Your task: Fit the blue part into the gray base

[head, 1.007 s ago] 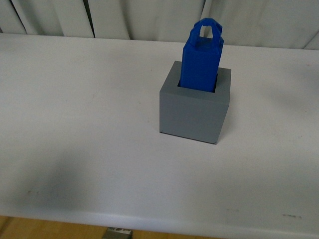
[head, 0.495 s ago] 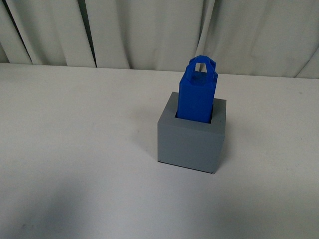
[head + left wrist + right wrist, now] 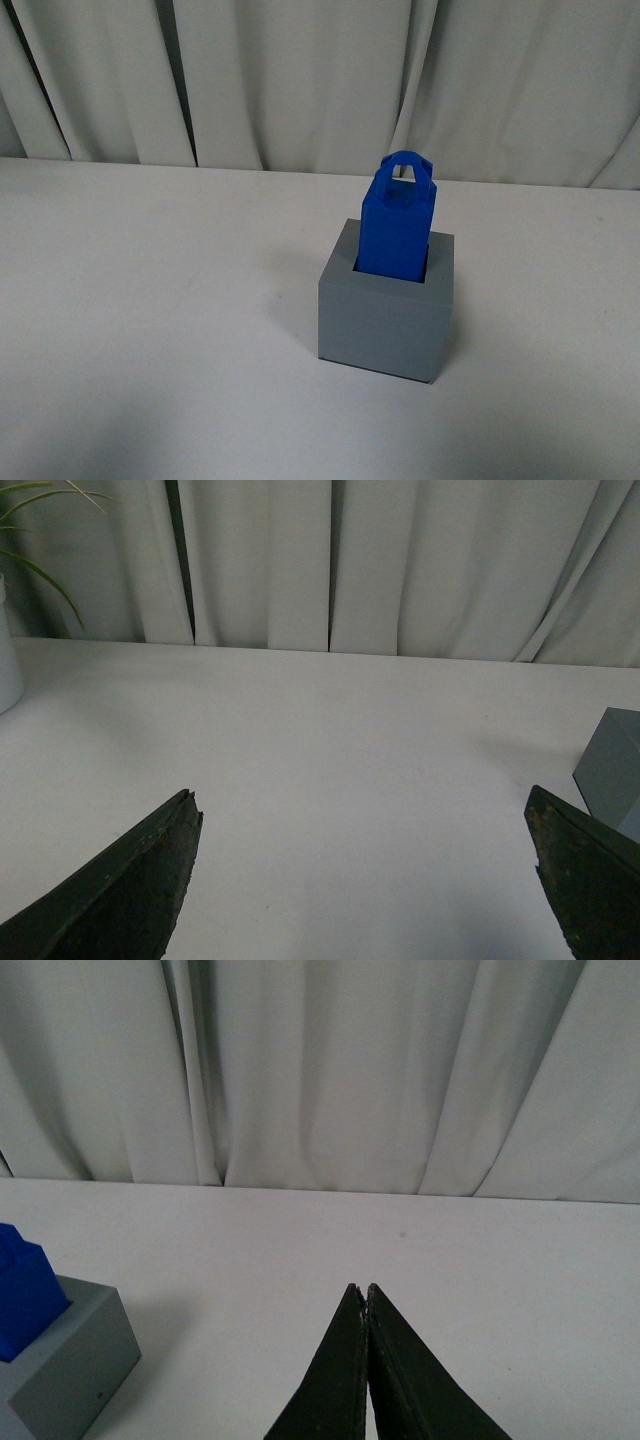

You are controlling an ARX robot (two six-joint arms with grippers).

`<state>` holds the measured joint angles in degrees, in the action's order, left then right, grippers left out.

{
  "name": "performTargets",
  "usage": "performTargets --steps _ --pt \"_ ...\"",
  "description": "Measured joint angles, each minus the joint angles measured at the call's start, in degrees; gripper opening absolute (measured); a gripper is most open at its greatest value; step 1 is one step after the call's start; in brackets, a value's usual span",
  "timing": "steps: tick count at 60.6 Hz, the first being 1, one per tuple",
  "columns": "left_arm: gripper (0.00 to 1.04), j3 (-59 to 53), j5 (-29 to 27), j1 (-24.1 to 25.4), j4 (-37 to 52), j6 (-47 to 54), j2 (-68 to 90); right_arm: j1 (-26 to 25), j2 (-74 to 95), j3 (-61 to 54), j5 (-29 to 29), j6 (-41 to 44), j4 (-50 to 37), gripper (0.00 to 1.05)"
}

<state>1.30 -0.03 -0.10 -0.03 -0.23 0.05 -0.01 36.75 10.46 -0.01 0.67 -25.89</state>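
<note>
The blue part (image 3: 397, 220) stands upright in the square recess of the gray base (image 3: 385, 315), its loop handle on top, right of the table's middle in the front view. Neither arm shows there. In the left wrist view my left gripper (image 3: 365, 815) is open over bare table, and a corner of the gray base (image 3: 610, 770) shows at the picture's edge beside one finger. In the right wrist view my right gripper (image 3: 364, 1288) is shut with nothing in it, well apart from the gray base (image 3: 65, 1365) and the blue part (image 3: 25, 1290) at the frame's edge.
White table (image 3: 150, 300) runs back to a pale pleated curtain (image 3: 300, 80). A white pot with green leaves (image 3: 8, 650) stands at the table's far corner in the left wrist view.
The front view has tilted upward: the block pair sits lower in the picture and more curtain shows. The blue part stays seated in the gray base.
</note>
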Motion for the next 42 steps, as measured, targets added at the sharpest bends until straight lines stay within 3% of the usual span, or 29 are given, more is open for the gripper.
performTargets --steps 42 --pt "0.98 0.0 0.0 0.0 0.0 0.0 0.0 0.0 -16.1 -8.1 0.0 -0.1 7.8 0.01"
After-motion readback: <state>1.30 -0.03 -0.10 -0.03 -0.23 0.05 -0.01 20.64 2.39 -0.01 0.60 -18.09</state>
